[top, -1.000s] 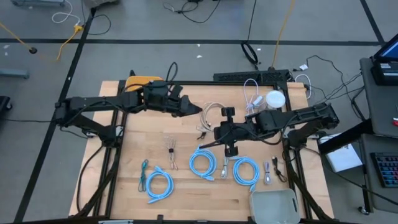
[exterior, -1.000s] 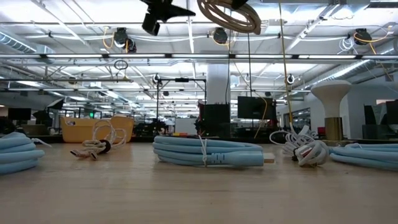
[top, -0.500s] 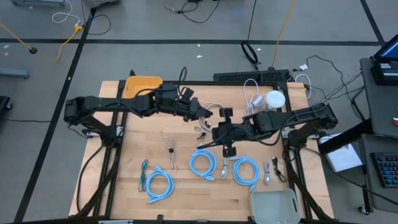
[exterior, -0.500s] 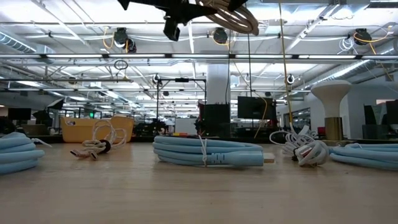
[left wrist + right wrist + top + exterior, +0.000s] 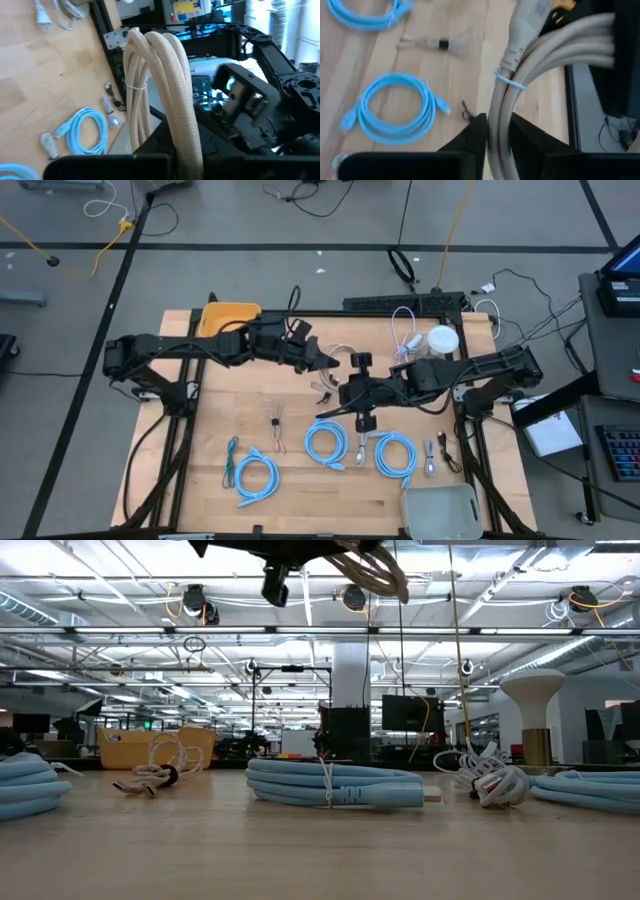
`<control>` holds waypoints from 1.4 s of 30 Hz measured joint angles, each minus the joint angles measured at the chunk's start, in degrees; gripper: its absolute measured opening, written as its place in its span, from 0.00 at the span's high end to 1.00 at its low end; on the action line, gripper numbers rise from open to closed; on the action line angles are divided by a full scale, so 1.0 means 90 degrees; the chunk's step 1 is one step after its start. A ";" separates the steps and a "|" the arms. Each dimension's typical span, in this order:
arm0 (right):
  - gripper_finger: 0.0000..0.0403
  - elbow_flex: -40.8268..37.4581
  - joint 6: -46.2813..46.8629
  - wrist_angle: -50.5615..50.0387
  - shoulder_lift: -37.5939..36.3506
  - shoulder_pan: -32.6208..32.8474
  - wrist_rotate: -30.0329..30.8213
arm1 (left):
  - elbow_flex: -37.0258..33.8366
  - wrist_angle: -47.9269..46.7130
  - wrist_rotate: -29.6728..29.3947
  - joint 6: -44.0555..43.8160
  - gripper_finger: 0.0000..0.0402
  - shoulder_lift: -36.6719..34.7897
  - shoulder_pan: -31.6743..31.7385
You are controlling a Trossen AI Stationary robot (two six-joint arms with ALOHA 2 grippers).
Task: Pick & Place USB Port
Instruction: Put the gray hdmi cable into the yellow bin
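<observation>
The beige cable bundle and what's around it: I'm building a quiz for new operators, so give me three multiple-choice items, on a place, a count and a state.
1. In the high view, where is the yellow bin?
A. Table's top-left corner
B. Among the blue coils
C. Off the table

2. How many light-blue cable coils lie on the table?
A. One
B. Three
C. Five

3. The beige cable bundle is:
A. Flat on the table
B. Inside the bin
C. Lifted in the air

Key: 1 A, the yellow bin sits at that corner. 2 B, three light-blue cable coils show from above. 3 C, the beige cable bundle hangs in the right gripper, above the table.
</observation>
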 joint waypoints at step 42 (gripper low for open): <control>0.57 0.0007 0.0541 0.0656 -0.0373 0.0350 -0.0025 | -0.2995 -0.4998 -0.4529 0.2930 0.97 -0.4279 0.2472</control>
